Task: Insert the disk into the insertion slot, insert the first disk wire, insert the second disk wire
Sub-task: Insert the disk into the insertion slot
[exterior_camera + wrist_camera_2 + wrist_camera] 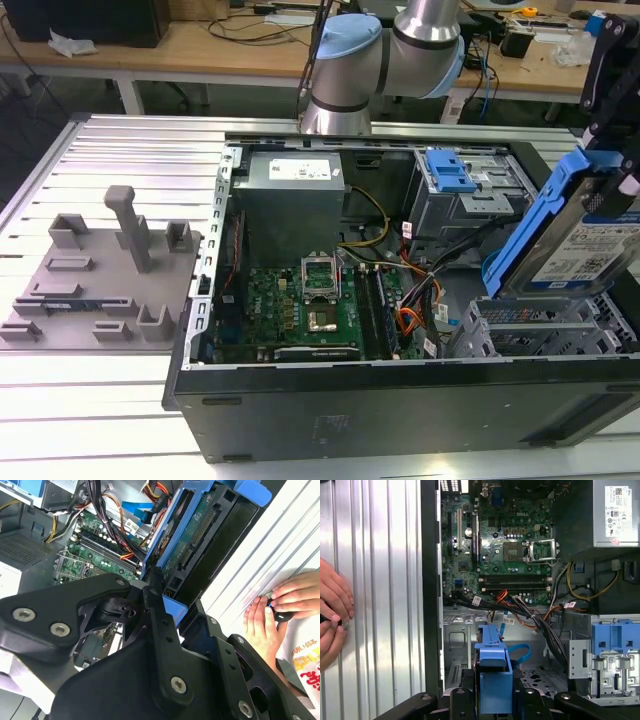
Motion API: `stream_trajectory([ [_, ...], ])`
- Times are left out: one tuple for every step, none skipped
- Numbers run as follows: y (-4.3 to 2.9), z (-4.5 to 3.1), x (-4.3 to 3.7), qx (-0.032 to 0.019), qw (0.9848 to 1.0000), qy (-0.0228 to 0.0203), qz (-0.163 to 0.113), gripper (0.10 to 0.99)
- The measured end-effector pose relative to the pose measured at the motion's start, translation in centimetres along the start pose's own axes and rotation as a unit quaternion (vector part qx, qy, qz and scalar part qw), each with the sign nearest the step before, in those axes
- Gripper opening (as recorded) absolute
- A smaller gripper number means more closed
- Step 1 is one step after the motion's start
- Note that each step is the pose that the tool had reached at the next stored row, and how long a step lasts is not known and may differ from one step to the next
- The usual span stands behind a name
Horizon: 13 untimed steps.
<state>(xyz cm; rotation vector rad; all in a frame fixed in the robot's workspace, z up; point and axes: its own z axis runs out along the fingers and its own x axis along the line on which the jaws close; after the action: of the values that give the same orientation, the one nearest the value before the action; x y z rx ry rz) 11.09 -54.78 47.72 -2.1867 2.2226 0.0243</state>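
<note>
Bright blue plastic marks the item under handling. The disk (pixel 585 245), silver with a white label, is clipped in its blue frame and stands steeply tilted at the exterior view's right end of the open computer case (pixel 400 410). I find the gripper (pixel 175 594) clenched on that frame, with a black finger (pixel 152 595) on either side. In the second wrist view the drive's green circuit-board face is turned toward the camera.

The disk is above the insertion slot (pixel 535 335), the low grey perforated cage, and is not seated in its bay. Its lower edge is level with the cage's top rim, but I cannot tell whether they touch.

In the first wrist view the second disk wire (pixel 521 653), a light-blue flat loop, lies inside the case just beyond the frame. I cannot make out its plug end. An orange and black wire bundle (pixel 412 300) runs between the motherboard (pixel 300 300) and the drive cages. The taller cage with the blue handle (pixel 452 172) stands beyond the slot, near the power supply (pixel 290 190).

Outside the case, a person's hands (pixel 332 612) rest on the ribbed metal table (pixel 385 580), pinching a small dark object. A grey fixture plate (pixel 100 285) lies at the exterior view's left, beside the case.
</note>
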Motion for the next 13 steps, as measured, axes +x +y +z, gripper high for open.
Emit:
stream_trajectory([
  [-0.01, 0.02, 0.01, 0.0, 1.0, 0.0001, 0.0, 0.365],
  [-0.04, 0.05, 0.02, 0.0, 1.0, 0.0001, 0.0, 0.365],
  [-0.06, 0.1, 0.04, 0.0, 1.0, 0.0001, -0.001, 0.365],
  [-0.08, 0.15, 0.08, -0.0001, 1.0, 0.0, -0.002, 0.365],
  [-0.09, 0.17, 0.1, -0.0001, 1.0, 0.0, -0.002, 0.365],
  [-0.1, 0.2, 0.12, -0.0001, 1.0, 0.0, -0.002, 0.365],
  [-0.1, 0.23, 0.15, -0.0001, 1.0, 0.0001, -0.002, 0.365],
  [-0.11, 0.26, 0.18, -0.0001, 1.0, 0.0002, -0.003, 0.365],
  [-0.11, 0.3, 0.21, -0.0001, 1.0, 0.0, -0.003, 0.365],
  [-0.12, 0.33, 0.24, -0.0001, 1.0, 0.0, -0.003, 0.365],
  [-0.12, 0.36, 0.27, -0.0001, 1.0, 0.0, -0.003, 0.365],
  [-0.12, 0.39, 0.3, -0.0001, 1.0, 0.0, -0.004, 0.365],
  [-0.13, 0.41, 0.32, -0.0002, 1.0, 0.0001, -0.004, 0.365],
])
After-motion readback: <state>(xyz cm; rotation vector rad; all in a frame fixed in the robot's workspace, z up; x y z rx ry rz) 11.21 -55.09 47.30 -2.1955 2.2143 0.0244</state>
